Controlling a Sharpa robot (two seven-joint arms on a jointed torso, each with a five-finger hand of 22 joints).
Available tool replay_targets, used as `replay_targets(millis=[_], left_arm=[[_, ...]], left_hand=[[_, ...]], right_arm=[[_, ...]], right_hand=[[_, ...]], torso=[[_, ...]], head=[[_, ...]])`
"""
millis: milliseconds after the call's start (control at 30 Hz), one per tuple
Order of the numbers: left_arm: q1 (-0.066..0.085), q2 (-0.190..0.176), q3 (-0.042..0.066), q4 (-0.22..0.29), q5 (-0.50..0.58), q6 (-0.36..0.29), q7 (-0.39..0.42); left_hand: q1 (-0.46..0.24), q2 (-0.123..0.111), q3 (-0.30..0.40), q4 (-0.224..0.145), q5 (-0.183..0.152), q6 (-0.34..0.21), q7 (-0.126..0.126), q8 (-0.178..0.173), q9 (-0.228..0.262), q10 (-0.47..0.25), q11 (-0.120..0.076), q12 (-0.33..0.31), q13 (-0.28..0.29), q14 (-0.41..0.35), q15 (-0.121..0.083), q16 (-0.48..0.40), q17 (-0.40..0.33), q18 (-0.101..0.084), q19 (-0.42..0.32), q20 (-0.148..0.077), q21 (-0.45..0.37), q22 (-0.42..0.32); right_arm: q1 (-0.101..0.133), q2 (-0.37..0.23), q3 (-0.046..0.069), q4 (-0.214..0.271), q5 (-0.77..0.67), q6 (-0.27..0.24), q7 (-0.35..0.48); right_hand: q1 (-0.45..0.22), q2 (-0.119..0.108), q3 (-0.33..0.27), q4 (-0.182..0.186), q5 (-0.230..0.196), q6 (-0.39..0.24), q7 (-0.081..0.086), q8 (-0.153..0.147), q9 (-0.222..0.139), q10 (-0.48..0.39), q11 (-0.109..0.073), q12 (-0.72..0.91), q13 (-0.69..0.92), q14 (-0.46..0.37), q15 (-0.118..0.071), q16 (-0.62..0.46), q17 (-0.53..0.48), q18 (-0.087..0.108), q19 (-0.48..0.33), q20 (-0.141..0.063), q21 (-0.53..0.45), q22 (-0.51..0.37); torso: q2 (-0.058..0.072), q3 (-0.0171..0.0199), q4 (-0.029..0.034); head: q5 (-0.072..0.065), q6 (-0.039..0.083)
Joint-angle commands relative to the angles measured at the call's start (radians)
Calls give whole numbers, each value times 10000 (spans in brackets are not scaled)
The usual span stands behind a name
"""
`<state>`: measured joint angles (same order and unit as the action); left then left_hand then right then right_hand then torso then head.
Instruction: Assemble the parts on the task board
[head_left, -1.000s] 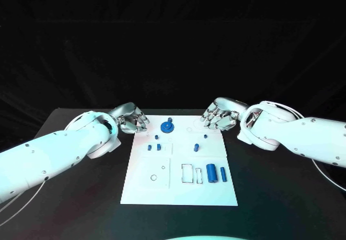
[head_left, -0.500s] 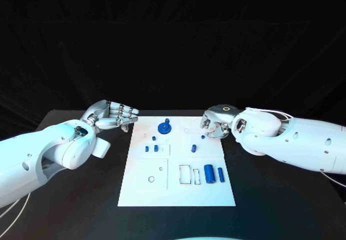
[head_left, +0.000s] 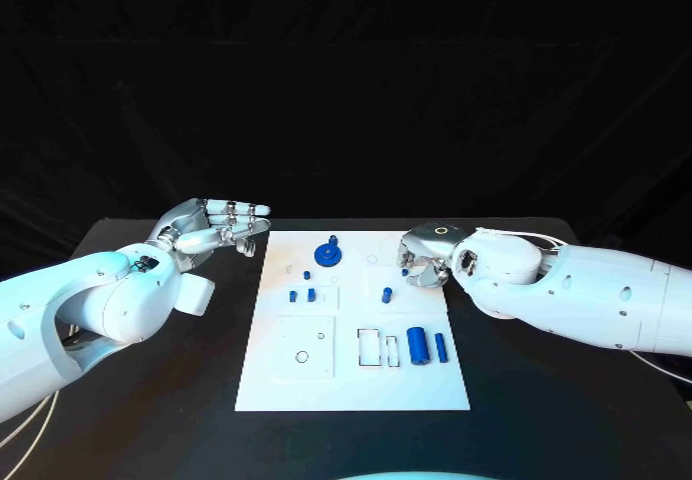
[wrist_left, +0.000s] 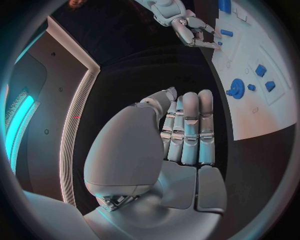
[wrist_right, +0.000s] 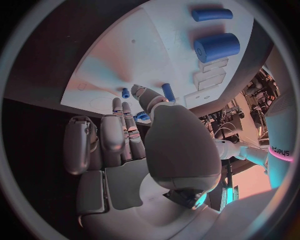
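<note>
Head view: both hands hover empty, left hand off the board and flat-fingered, right hand (head_left: 426, 255) over its right edge and loosely curled. Parts (head_left: 420, 345) lie near the right edge. Likely approach step; next needs a reach and grasp.

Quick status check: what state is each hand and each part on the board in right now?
left hand: open, empty, off the board's left edge
right hand: empty, fingers apart, over the board's right edge
task board: flat on table
blue gear: lying flat on the board
large cylinder: lying flat
</note>
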<state>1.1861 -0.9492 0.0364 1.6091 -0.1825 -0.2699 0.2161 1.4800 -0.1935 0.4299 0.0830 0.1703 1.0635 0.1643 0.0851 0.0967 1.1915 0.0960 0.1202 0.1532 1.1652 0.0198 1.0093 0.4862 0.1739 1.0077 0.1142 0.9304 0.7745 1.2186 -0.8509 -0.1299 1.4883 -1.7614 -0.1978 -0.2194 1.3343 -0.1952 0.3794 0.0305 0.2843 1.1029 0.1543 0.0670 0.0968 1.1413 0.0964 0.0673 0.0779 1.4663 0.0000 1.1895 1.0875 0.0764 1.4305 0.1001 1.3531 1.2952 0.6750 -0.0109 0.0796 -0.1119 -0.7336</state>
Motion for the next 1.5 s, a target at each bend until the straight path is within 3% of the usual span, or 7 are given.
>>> replay_targets(millis=[33, 300, 633, 1000, 1367, 1500], left_arm=[[4, -21, 6, 82, 493, 253, 345], [3, -45, 6, 134, 530, 299, 331], [3, -55, 5, 121, 541, 293, 259], [3, -63, 3, 111, 542, 296, 114], [3, -46, -1, 80, 542, 343, 27], [3, -37, -6, 43, 542, 351, 0]], left_hand=[[-46, 75, -58, -16, -4, -1, 38, 9, -15, -63, 7, 62, 14, -55, 0, -64, -17, 114, -66, -24, -52, -15], [-51, 88, -114, -31, -2, -42, 66, -11, -30, -107, 26, 75, 20, -58, 11, -83, -36, 113, -56, -20, -94, -45], [-45, 104, -142, -44, 1, -66, 83, -22, -40, -135, 37, 85, 24, -56, 18, -91, -47, 112, -46, -16, -119, -63], [15, 141, -169, -98, 8, -104, 110, -37, -56, -188, 56, 103, 32, -54, 27, -104, -67, 114, -20, -12, -155, -91], [79, 163, -193, -160, 12, -151, 140, -54, -74, -250, 81, 119, 39, -64, 40, -122, -88, 113, 2, -6, -185, -113], [87, 168, -203, -171, 11, -167, 150, -60, -80, -273, 91, 122, 40, -70, 46, -130, -95, 112, 5, -4, -194, -120]], right_arm=[[-70, 86, -1, -160, -225, 122, 6], [-158, 271, 0, -463, -143, -58, 151], [-202, 383, 0, -630, 270, -95, 366], [-221, 395, 1, -618, 366, -34, 391], [-241, 376, 2, -476, 360, -909, 262], [-242, 319, 5, -419, 368, -1181, 152]], right_hand=[[127, 18, 23, 0, -21, -14, -9, 20, 7, 3, -39, 80, 20, 326, 48, 69, 34, -159, 22, 66, 49, 44], [205, 142, 233, 8, -133, 62, -28, 33, 26, 81, -58, 119, 29, 334, 39, 275, 210, -199, 95, 71, 252, 302], [324, 561, 949, 33, -620, 466, -168, 168, 144, 525, -201, 276, 75, 381, -60, 727, 624, -320, 345, 13, 755, 943], [506, 657, 1160, -248, -718, 979, -352, 402, 349, 1137, -416, 451, 219, 401, -223, 976, 813, -491, 743, -121, 1359, 1710], [375, 703, 1064, -257, -858, 1068, -408, 448, 449, 1266, -460, 401, 268, 402, -258, 1053, 854, -531, 829, -169, 1493, 1883], [336, 718, 1046, -238, -879, 1064, -415, 445, 463, 1269, -461, 380, 272, 401, -261, 1063, 856, -535, 836, -173, 1506, 1901]], torso=[[6, 11, -3], [-3, 17, -7], [-3, 7, -5], [-14, 10, -9], [-24, 7, 14], [-21, 5, -4]], head=[[14, 0], [18, 12], [38, -11], [16, -26], [1, 11], [25, 39]])
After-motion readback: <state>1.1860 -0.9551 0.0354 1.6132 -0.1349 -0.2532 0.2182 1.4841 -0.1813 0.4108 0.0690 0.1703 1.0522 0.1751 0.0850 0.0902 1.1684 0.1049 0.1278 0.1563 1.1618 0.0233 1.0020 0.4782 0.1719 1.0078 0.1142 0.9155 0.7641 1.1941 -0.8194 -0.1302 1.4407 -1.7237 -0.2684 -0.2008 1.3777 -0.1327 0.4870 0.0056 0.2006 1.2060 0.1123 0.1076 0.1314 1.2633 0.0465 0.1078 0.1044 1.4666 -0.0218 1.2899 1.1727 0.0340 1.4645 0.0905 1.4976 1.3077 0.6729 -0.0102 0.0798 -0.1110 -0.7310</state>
